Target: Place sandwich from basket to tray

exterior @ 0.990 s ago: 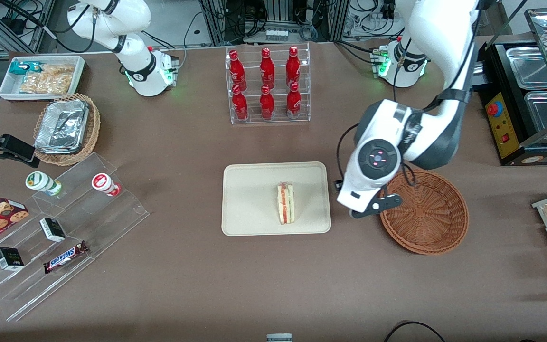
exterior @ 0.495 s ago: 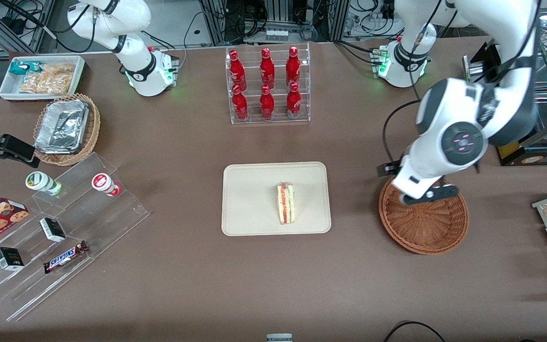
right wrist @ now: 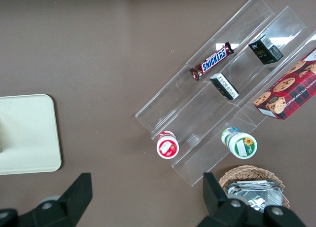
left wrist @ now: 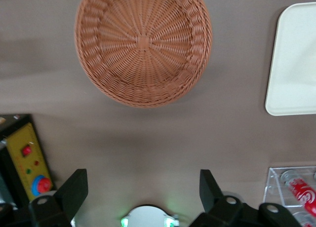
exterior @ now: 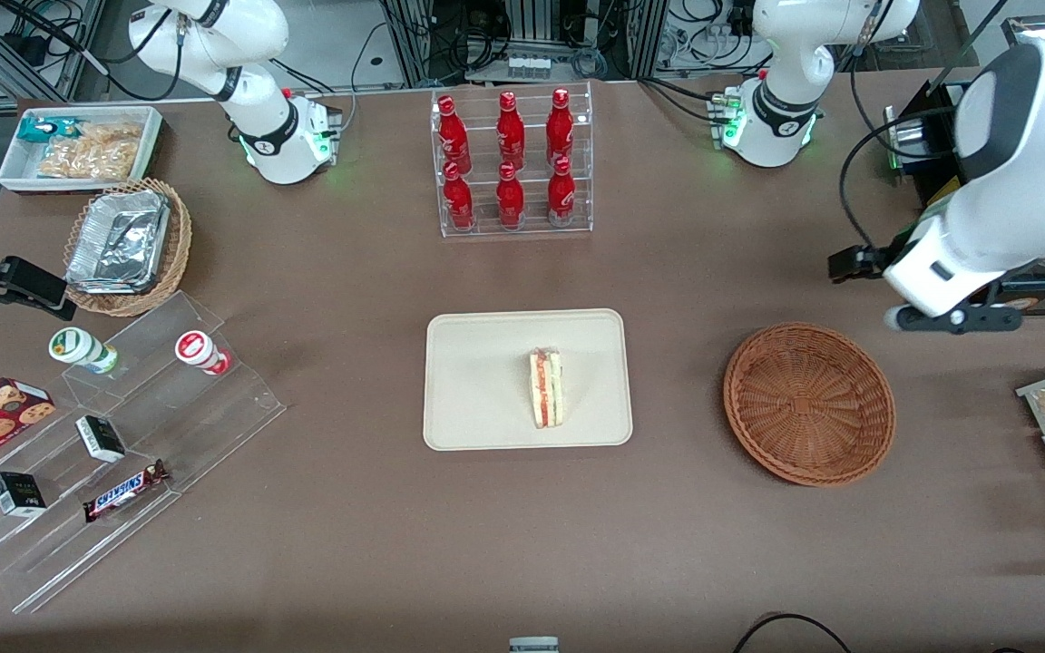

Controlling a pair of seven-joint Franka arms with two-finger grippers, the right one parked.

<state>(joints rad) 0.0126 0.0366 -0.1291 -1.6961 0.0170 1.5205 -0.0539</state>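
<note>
The sandwich lies on the tray, and the basket sits empty, so the placing looks done. The gripper, spread wide and empty, hangs above bare table farther from the front camera than the basket; next, probably only parking.

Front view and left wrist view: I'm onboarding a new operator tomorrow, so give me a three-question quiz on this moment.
1. True or false: the sandwich lies on the tray.
2. What does the basket hold? A) the sandwich B) a bottle C) nothing
3. Fill in: the gripper is up above the table, farther from the front camera than the basket, its fingers ____ and holding nothing.

Key: 1 true. 2 C: its woven floor is bare in both views. 3 open: in the left wrist view the two fingers stand wide apart.
</note>
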